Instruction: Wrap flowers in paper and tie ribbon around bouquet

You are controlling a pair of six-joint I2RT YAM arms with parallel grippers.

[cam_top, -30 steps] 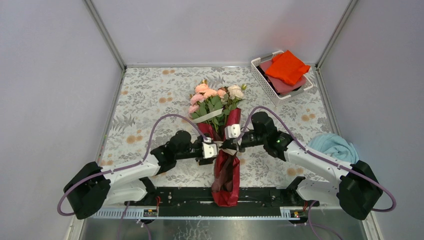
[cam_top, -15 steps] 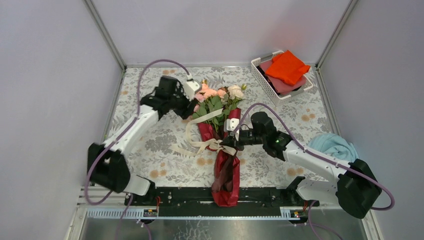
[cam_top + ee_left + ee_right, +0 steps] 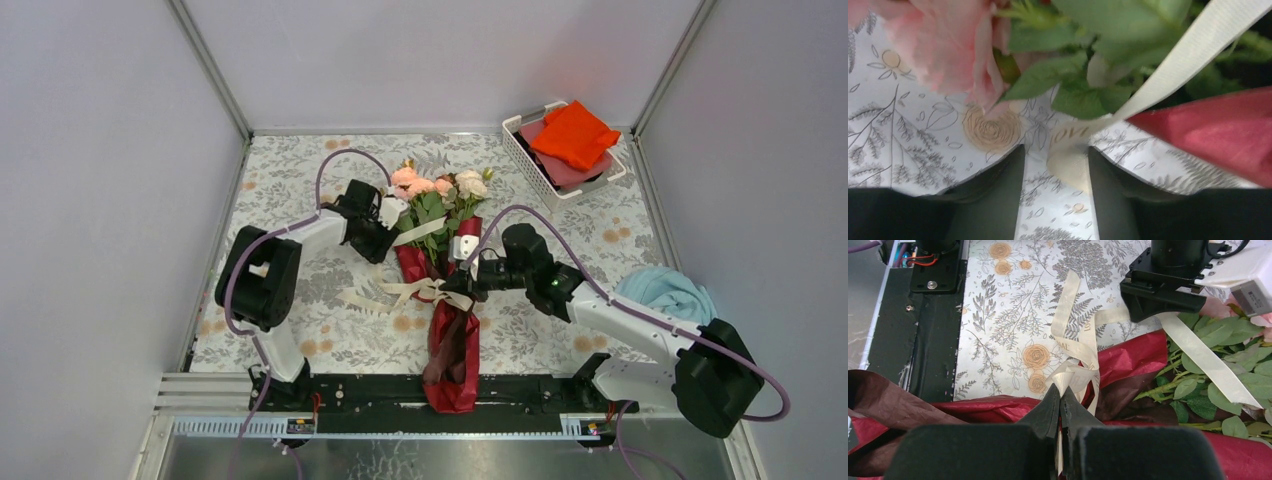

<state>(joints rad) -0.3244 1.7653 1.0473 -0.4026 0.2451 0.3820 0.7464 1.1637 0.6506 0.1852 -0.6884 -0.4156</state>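
Left pincer (image 3: 1055, 152), spread, straddles the cream floppy ribbon (image 3: 1188, 60) beside the edge of the dark red crinkly paper (image 3: 1213, 135); right pincer (image 3: 1060, 400) pinches the ribbon.

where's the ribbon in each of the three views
Top external: ribbon knotted at centre, tails trailing left.
Left wrist: diagonal strip running from top right down to centre.
Right wrist: knot at centre, just above the right pincer.
Shared landmark: dark red paper.
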